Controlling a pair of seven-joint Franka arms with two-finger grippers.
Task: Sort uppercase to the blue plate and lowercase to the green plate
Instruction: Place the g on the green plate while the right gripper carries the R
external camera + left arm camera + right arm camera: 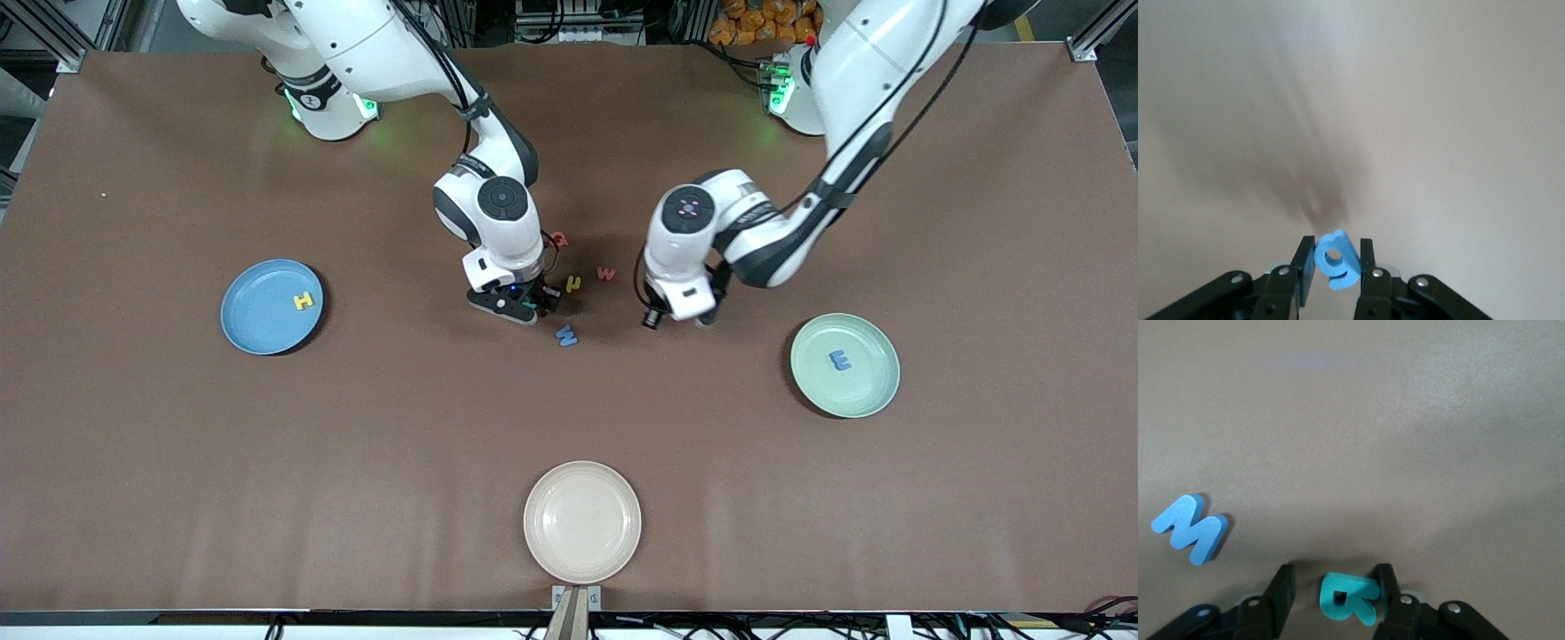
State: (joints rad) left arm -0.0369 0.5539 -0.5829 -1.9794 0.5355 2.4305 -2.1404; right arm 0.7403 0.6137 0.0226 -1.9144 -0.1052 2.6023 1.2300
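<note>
My left gripper is shut on the small blue g and holds it above bare table near the green plate, which holds the blue E-like letter. My right gripper is open and low at the table, its fingers on either side of the teal-green R; one finger touches it, the other stands apart. The blue W lies just beside it. The red Q, yellow h and red w lie close by. The blue plate holds the yellow H.
A cream-white plate sits near the table's front edge, nearer the camera than the letters. The brown table stretches wide between the three plates.
</note>
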